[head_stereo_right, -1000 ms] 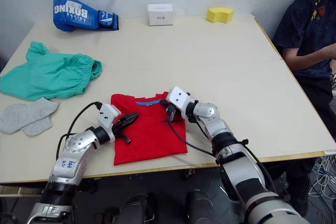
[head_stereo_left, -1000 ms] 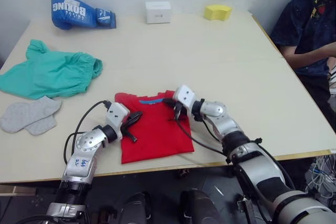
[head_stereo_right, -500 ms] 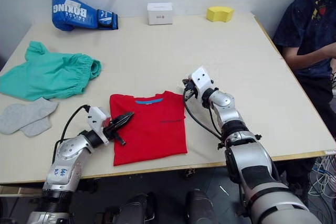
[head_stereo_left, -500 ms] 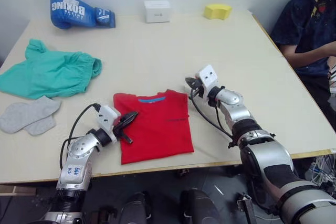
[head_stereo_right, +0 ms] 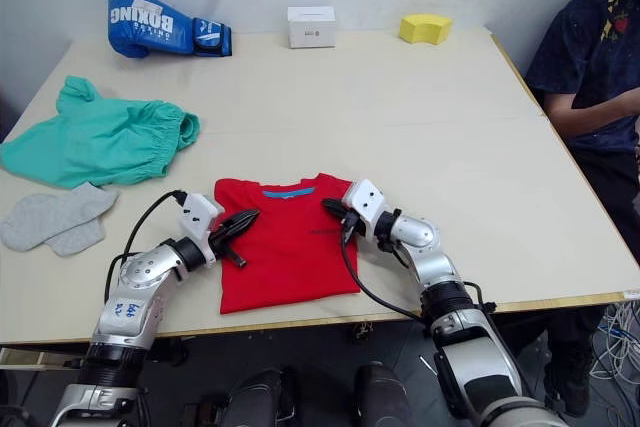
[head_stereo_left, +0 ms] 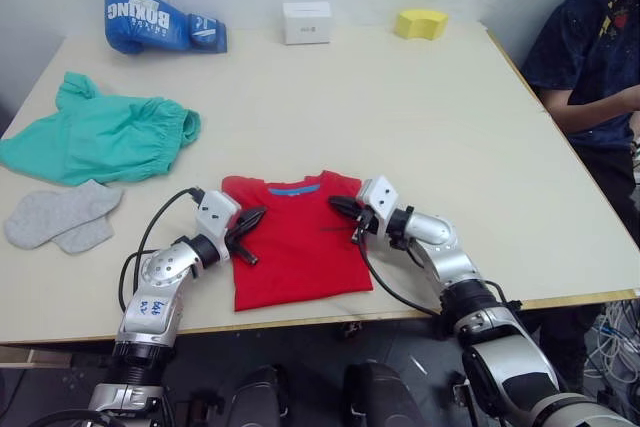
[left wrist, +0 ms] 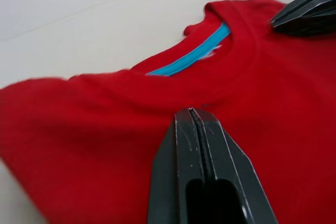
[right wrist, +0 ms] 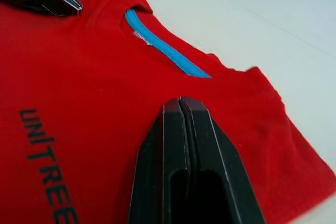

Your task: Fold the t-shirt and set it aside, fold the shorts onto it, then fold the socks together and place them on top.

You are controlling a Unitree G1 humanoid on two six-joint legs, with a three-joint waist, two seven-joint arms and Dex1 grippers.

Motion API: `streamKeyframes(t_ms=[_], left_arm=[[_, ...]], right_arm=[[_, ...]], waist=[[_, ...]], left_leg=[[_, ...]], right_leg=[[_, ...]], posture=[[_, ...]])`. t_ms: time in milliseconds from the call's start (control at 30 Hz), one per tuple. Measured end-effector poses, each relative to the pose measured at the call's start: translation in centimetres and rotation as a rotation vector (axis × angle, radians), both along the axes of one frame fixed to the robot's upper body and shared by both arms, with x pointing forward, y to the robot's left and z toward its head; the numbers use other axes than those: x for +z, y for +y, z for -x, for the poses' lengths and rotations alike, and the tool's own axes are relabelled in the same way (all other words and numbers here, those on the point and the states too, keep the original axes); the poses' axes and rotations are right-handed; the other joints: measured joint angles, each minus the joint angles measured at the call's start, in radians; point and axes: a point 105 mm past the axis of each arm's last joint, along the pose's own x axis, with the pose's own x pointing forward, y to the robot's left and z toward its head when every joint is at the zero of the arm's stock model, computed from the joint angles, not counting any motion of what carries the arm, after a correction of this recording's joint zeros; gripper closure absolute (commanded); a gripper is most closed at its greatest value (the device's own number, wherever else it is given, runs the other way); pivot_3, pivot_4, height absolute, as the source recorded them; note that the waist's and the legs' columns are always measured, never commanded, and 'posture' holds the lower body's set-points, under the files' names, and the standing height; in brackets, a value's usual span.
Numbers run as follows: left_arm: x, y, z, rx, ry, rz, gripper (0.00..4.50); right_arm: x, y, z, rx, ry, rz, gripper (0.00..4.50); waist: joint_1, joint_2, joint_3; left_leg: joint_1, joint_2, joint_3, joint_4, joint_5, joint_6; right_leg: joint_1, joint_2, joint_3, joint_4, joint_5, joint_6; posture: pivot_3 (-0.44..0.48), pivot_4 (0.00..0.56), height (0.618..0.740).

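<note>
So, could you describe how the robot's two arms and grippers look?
Both arms are silver-grey metal with black joints. Each wrist carries a small white box, and a black cable loops from it along the forearm. The left gripper and right gripper each have two black, tapered fingers. The left forearm bears small blue markings.

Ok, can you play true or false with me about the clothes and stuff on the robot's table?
1. The red t-shirt lies between the left end effector and the right end effector. True.
2. The green shorts are folded on top of the t-shirt. False: they lie apart from it, farther to the robot's left.
3. Both end effectors have their fingers closed. True.
4. The grey socks sit on the blue boxing glove. False: they lie on the table near the shorts; the glove is at the far edge.
5. The yellow block is in the right end effector. False: it rests at the table's far edge.
</note>
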Motion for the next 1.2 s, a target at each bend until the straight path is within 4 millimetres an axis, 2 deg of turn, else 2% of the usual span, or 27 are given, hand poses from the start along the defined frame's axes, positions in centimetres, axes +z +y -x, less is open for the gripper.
streamKeyframes(t_ms=[67,167,233,367,400,433,467,567,633,900,1200], left_arm=[[0.0,0.0,0.0,-0.001,0.001,-0.002,4.49],[-0.2,-0.1,0.5,-0.030,0.001,0.003,4.49],[0.4,-0.5,0.9,-0.073,-0.022,0.025,4.50],[3.2,-2.1,2.0,-0.215,-0.137,0.052,4.50],[3.5,-2.2,2.3,-0.244,-0.144,0.045,4.50],[3.7,-2.4,2.8,-0.284,-0.143,0.034,4.50],[3.6,-2.4,2.9,-0.292,-0.140,0.031,4.50],[2.6,-2.4,3.6,-0.328,-0.089,0.031,4.50],[2.1,-2.5,3.8,-0.336,-0.070,0.034,4.50],[1.7,-3.1,4.0,-0.354,-0.059,0.033,4.50],[0.5,-2.8,4.6,-0.337,-0.023,0.033,4.50]], right_arm=[[0.1,-1.4,-0.5,-0.055,0.017,-0.033,4.49],[0.6,-5.3,-1.4,-0.158,0.081,-0.100,4.49],[1.4,-7.4,-1.1,-0.167,0.143,-0.171,4.15],[1.9,-8.5,1.7,-0.029,0.434,-0.224,2.83],[1.8,-8.9,2.3,-0.025,0.526,-0.225,2.54],[1.8,-9.4,3.4,-0.018,0.689,-0.213,2.15],[1.8,-9.5,3.8,-0.016,0.729,-0.211,1.83],[1.3,-9.0,6.4,0.020,0.989,-0.142,0.82],[1.8,-8.2,6.9,0.034,1.067,-0.136,0.14],[1.9,-3.5,7.8,0.096,1.237,-0.082,0.14],[1.8,-0.7,7.1,0.089,1.269,-0.145,0.14]], waist=[[0.003,0.000,0.000],[0.013,0.000,0.000],[0.017,0.000,0.000],[0.018,0.000,0.001],[0.017,0.000,0.001],[0.016,0.001,0.001],[0.016,0.001,0.001],[0.016,0.001,0.001],[0.016,0.001,0.001],[0.017,0.000,0.001],[0.000,-0.002,-0.001]], left_leg=[[0.000,0.000,0.000,0.000,0.000,0.000],[0.000,-0.001,0.000,0.000,0.000,0.000],[0.000,0.000,0.000,0.000,0.000,0.000],[0.000,0.001,0.000,-0.001,-0.003,0.005],[0.000,0.001,0.000,-0.001,-0.004,0.006],[0.000,0.001,0.000,-0.001,-0.004,0.007],[0.000,0.001,0.000,-0.001,-0.004,0.007],[0.000,0.002,-0.001,-0.001,-0.005,0.007],[0.000,0.002,0.000,0.000,-0.005,0.007],[-0.001,0.002,0.000,-0.001,-0.006,0.006],[0.000,0.003,0.000,-0.001,-0.006,0.006]], right_leg=[[0.000,0.000,0.000,0.000,0.000,0.000],[0.000,0.000,0.000,0.000,0.000,0.000],[0.000,0.000,0.000,-0.001,0.000,0.000],[0.000,0.000,0.000,-0.001,0.000,0.000],[0.000,0.000,0.000,-0.001,0.000,0.000],[-0.001,0.000,0.000,-0.001,0.000,-0.001],[-0.001,0.000,0.000,-0.001,0.000,-0.001],[-0.001,0.000,-0.001,-0.002,-0.001,-0.002],[-0.001,0.000,-0.001,-0.002,-0.001,-0.002],[-0.001,0.000,-0.002,-0.003,-0.001,-0.002],[-0.001,0.001,-0.003,-0.003,-0.001,-0.002]], posture=[[0.000,0.150,0.740],[0.000,0.150,0.740],[0.000,0.150,0.740],[0.000,0.150,0.740],[0.000,0.150,0.740],[0.000,0.150,0.740],[0.000,0.150,0.740],[0.000,0.150,0.740],[0.000,0.150,0.740],[0.000,0.150,0.740],[0.000,0.150,0.740]])
